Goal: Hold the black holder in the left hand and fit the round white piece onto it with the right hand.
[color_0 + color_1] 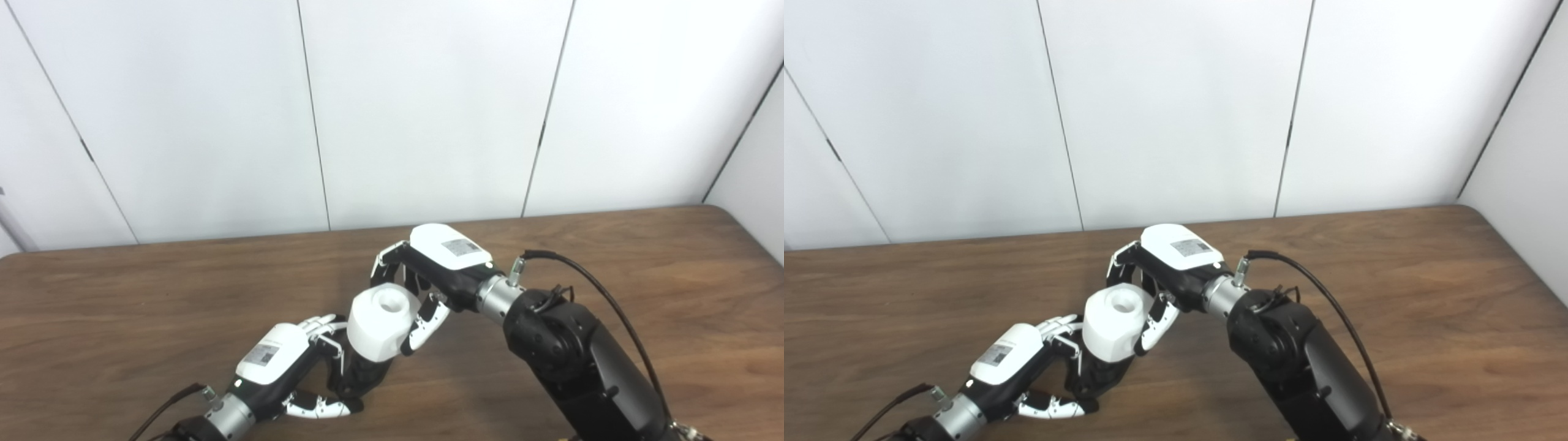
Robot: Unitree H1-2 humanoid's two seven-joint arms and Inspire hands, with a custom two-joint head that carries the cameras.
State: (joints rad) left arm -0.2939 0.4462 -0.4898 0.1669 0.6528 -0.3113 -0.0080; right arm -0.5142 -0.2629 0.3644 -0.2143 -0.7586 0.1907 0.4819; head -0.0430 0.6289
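We see both hands meeting near the front middle of the brown wooden table (pixel 643 257), with white wall panels (pixel 429 110) behind it. Our left hand (pixel 282 361) comes in low from the bottom left and is wrapped around the black holder (pixel 361 373), fingers curled on its far side and the thumb lying below it toward us. The holder stands roughly upright in that grasp, leaning a little to the right; whether its base touches the table we cannot tell. The round white piece (pixel 381 321) sits on top of the holder, its faceted sides tapering down and a round recess in its upper face turned up toward the cameras. Our right hand (pixel 429 275) reaches in from the right and closes on the white piece, fingers on its far side and the thumb against its near right side. A black cable (pixel 612 300) arcs over the right forearm. The right eye view shows a little more of the holder's dark body below the piece (pixel 1096 373); the left eye view shows a grey strip at the far left wall edge.
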